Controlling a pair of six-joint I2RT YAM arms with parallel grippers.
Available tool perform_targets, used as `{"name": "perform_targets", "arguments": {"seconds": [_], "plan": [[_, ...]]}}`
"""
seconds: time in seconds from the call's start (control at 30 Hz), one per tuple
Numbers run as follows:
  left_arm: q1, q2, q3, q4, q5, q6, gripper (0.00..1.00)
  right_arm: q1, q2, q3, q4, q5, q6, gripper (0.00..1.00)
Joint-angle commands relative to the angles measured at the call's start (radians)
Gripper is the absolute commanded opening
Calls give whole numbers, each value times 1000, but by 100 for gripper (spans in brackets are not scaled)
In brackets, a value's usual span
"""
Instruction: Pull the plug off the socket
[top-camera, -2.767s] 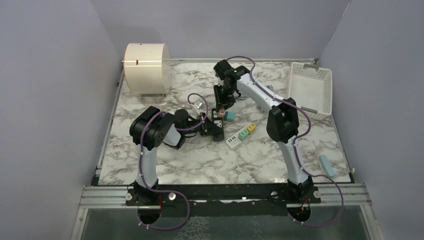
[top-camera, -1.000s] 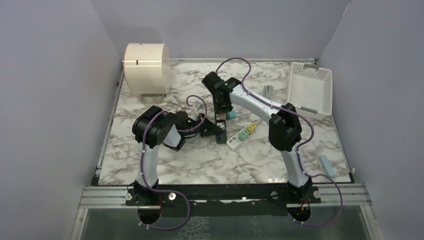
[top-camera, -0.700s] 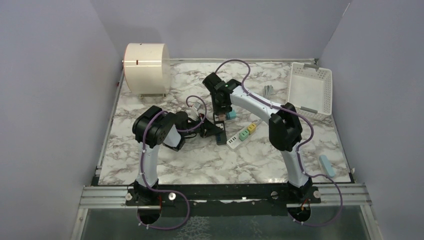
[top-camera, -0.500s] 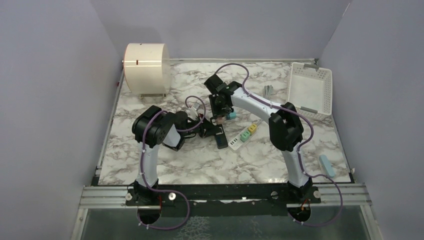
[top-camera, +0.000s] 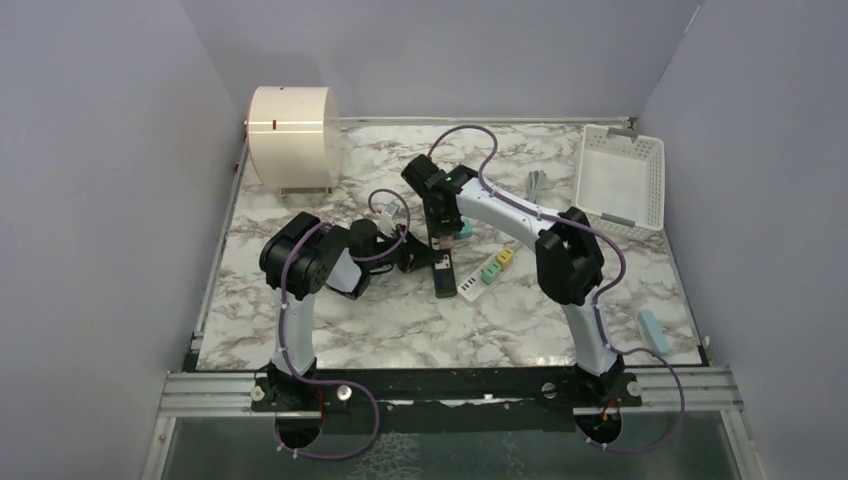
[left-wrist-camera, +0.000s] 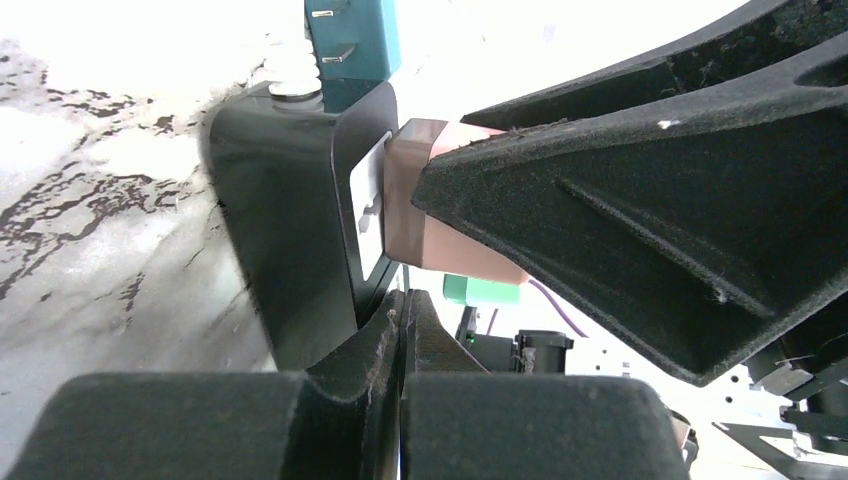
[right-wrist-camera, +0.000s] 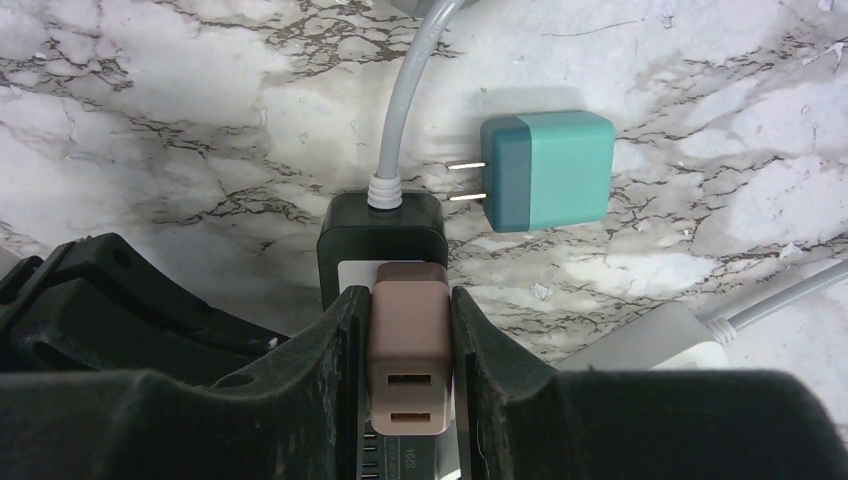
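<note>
A pink plug (right-wrist-camera: 408, 350) sits in the socket face of a black power strip (right-wrist-camera: 380, 235), whose grey cable (right-wrist-camera: 408, 90) runs away across the table. My right gripper (right-wrist-camera: 405, 305) is shut on the pink plug, one finger on each side. In the left wrist view no gap or prong shows between the plug (left-wrist-camera: 420, 220) and the strip (left-wrist-camera: 290, 220). My left gripper (left-wrist-camera: 403, 325) is shut with nothing between its fingers, its tips against the strip's lower edge. From above, both grippers meet at the strip (top-camera: 443, 275).
A teal charger (right-wrist-camera: 545, 170) lies unplugged just right of the strip. A white power strip (top-camera: 470, 283) carrying green and yellow plugs lies close by. A white basket (top-camera: 620, 175) stands at the back right, a cream cylinder (top-camera: 292, 135) at the back left.
My right wrist has moved a little left and nearer, still gripping the plug. The black strip has swung with it, its near end sliding toward me. The left gripper has stayed against the strip.
</note>
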Motion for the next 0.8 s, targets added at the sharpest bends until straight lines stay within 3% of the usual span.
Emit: {"name": "perform_targets", "arguments": {"seconds": [0.0, 0.17, 0.33, 0.47, 0.67, 0.77], "plan": [[1, 32, -26, -252, -124, 105, 0, 9, -72, 24, -6, 26, -13, 1], [-2, 36, -20, -280, -132, 115, 0, 7, -143, -51, 185, -310, -77, 1], [-11, 30, -15, -322, -147, 133, 0, 8, -127, 26, 92, -180, -35, 1], [-14, 33, -8, -332, -149, 134, 0, 7, -159, -17, 79, -70, -17, 1], [-17, 40, -8, -336, -148, 136, 0, -13, -259, -213, 281, -295, -79, 1], [-17, 43, -14, -335, -148, 138, 0, -20, -263, -219, 283, -288, -74, 1]]}}
